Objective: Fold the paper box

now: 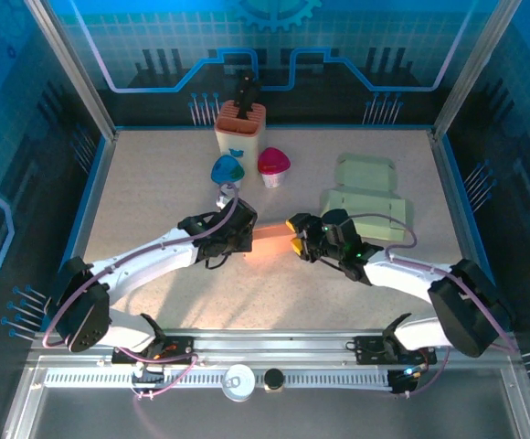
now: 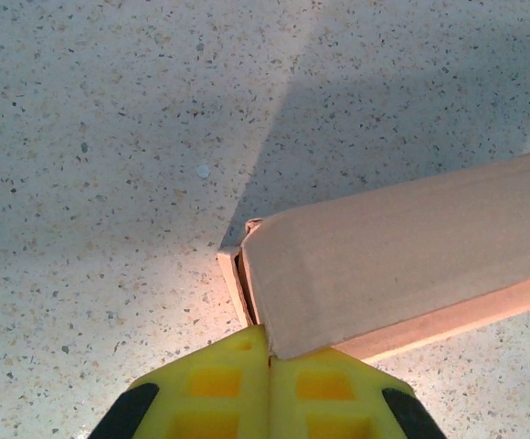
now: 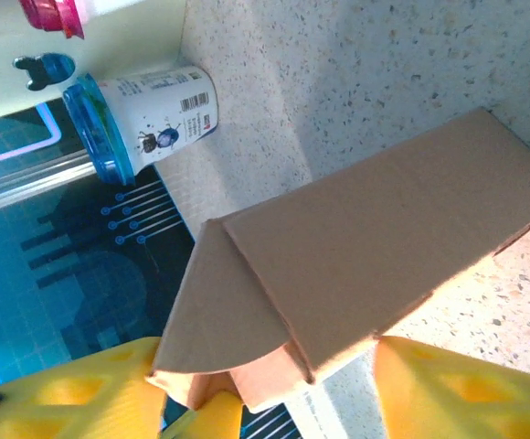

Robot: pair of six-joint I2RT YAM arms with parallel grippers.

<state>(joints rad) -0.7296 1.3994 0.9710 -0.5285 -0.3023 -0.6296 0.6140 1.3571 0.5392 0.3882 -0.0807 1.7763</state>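
Left gripper (image 2: 267, 352): jaws clenched on one end corner of the paper box (image 2: 402, 256), likely anchoring it so it cannot slide or spring open.
Right gripper (image 3: 270, 366): jaws apart astride the opposite end, with a loose end flap (image 3: 219, 311) between them. I cannot tell whether they press on it. They look lined up to tuck that flap.
Where the paper box sits: mid-desk (image 1: 155, 183), bridging the 2 grippers.
Further back: blue-lidded cup (image 1: 227, 170), pink-lidded cup (image 1: 273, 165) and flat green cartons (image 1: 367, 206), well apart from the fold.
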